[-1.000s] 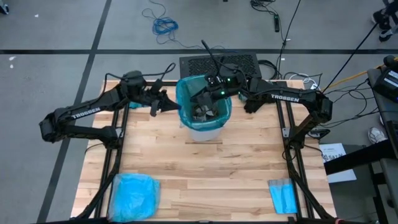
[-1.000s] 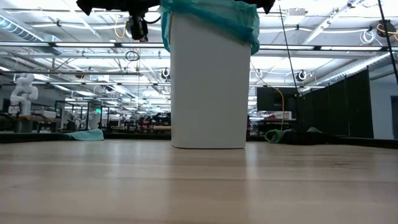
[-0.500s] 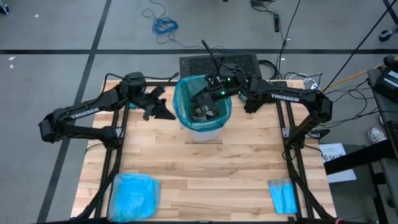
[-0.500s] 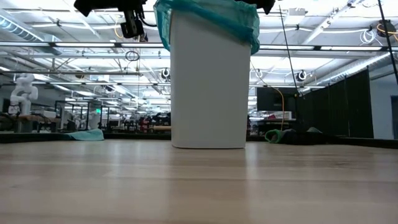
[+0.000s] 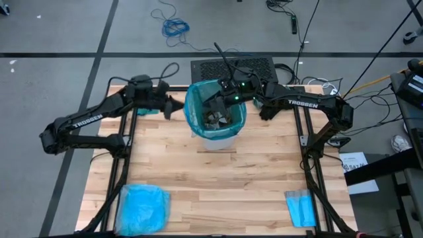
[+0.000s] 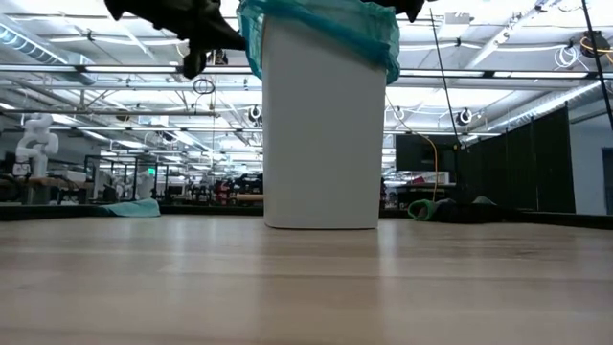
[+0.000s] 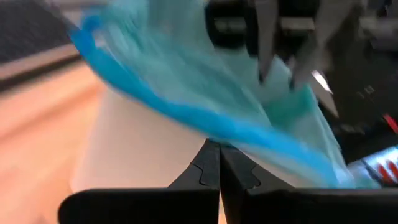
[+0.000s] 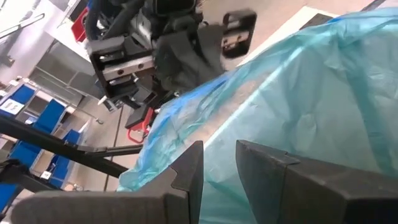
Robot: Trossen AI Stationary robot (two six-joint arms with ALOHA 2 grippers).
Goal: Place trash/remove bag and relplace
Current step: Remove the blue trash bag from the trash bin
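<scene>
A white bin (image 5: 216,135) stands near the table's far edge, lined with the teal bag (image 5: 195,116), whose hem is folded over the rim (image 6: 321,24). Crumpled trash (image 5: 215,119) lies inside the bin. My left gripper (image 5: 177,106) is shut, and its tips (image 7: 219,149) sit level at the bin's left side, just under the bag's hem (image 7: 186,115). My right gripper (image 5: 217,100) reaches into the bin's mouth from the far right. Its fingers (image 8: 186,165) stand close together, with teal plastic between them. My left gripper points its shut tips at the bin's white wall (image 7: 143,155) under the hem; I cannot tell whether they touch it. My right gripper seems to pinch the bag's upper part near the rim (image 8: 219,146), slanting down from the far right. Layers cannot be told. The bag stays draped on the bin.
A pale sky-blue plastic bag (image 5: 142,208) lies at the near left corner, and a small folded blue sheet (image 5: 301,207) at the near right. A black mesh panel (image 5: 232,66) and cables sit behind the bin. Bare wood lies between the bin and the near edge.
My left gripper backed a little away from the bin, then swung back toward its left rim. It has turned a little, still slanting at the bin. The right arm and the bin have kept still.
</scene>
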